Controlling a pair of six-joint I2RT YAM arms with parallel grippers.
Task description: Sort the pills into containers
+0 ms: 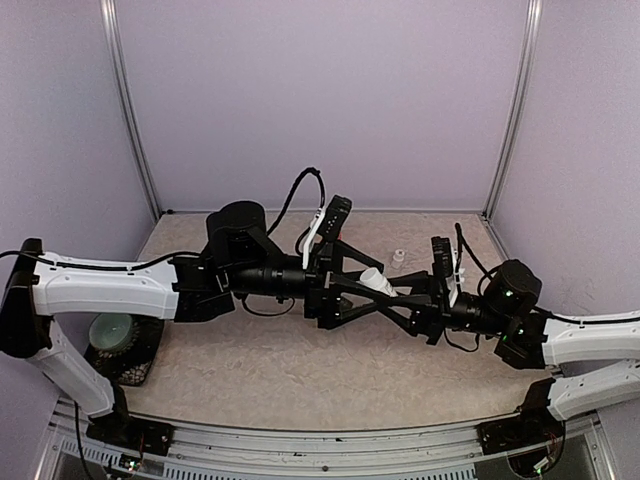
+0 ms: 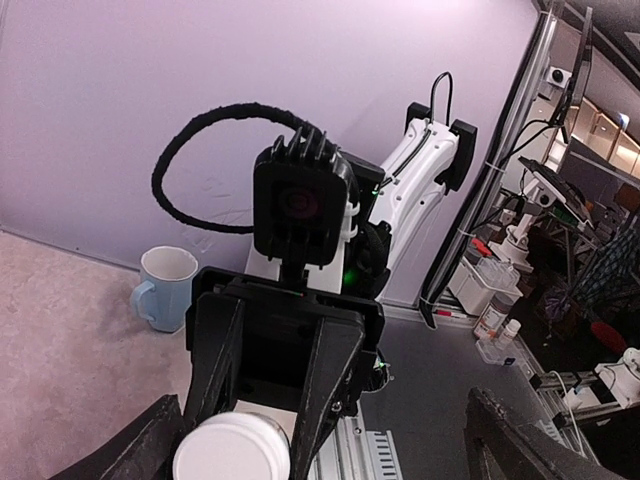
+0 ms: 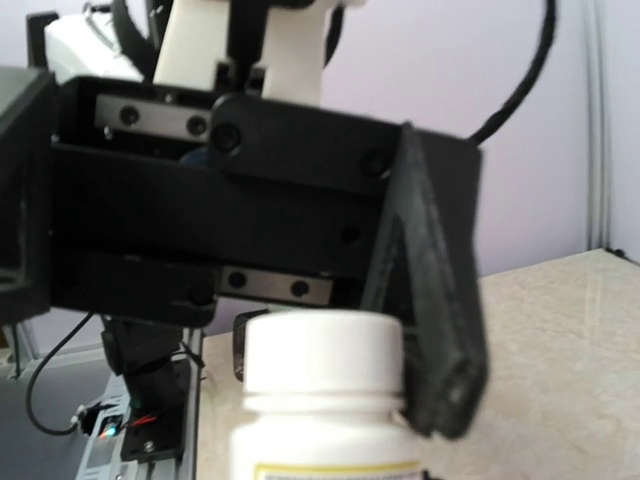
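Between the two claws, above the surface (image 1: pixel 280 370), hangs a white pill bottle (image 3: pixel 320 380). The right claw (image 2: pixel 248 430) is pinched narrow on its body. The left claw (image 2: pixel 325 400) stands wide, its fingers (image 3: pixel 440 330) to either side of the cap, one just beside the cap's edge and not clearly touching. The green container strip shows in no view.

The main risk, as I judge it, is the cap. If the left claw closes off-centre it may catch only the rim and slip when it turns. If the right claw's pinch is weak, the whole bottle may spin with the cap. With the bottle lying rather than standing, a freed cap could let pills roll out onto the surface.

The bottle's long axis runs along the right claw's reach, with the cap end pointing away from that wrist into the left claw's palm.
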